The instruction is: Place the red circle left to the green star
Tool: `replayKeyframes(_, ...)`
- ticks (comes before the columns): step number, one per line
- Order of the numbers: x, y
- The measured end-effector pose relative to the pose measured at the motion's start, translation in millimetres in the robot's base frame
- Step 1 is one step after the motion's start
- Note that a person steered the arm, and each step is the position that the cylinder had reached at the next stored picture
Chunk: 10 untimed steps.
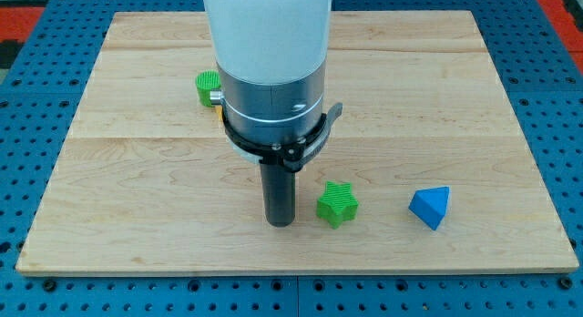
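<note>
The green star (337,204) lies on the wooden board (127,189) near the view's bottom, right of centre. My tip (281,222) rests on the board just to the star's left, a small gap away. No red circle shows in this view; the arm's wide body (271,71) covers the middle of the board and may hide it.
A blue triangular block (430,208) lies to the right of the star. A green round block (209,86) sits at the upper left of the arm, with a bit of a yellow block (216,96) showing beside it. The board lies on a blue perforated table (27,71).
</note>
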<state>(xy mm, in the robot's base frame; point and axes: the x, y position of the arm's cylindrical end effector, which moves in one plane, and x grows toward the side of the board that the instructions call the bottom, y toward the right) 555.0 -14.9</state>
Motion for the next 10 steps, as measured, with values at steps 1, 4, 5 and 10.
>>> replayKeyframes(1, 0, 22)
replayKeyframes(4, 63, 33)
replayKeyframes(5, 32, -44)
replayKeyframes(10, -54, -3)
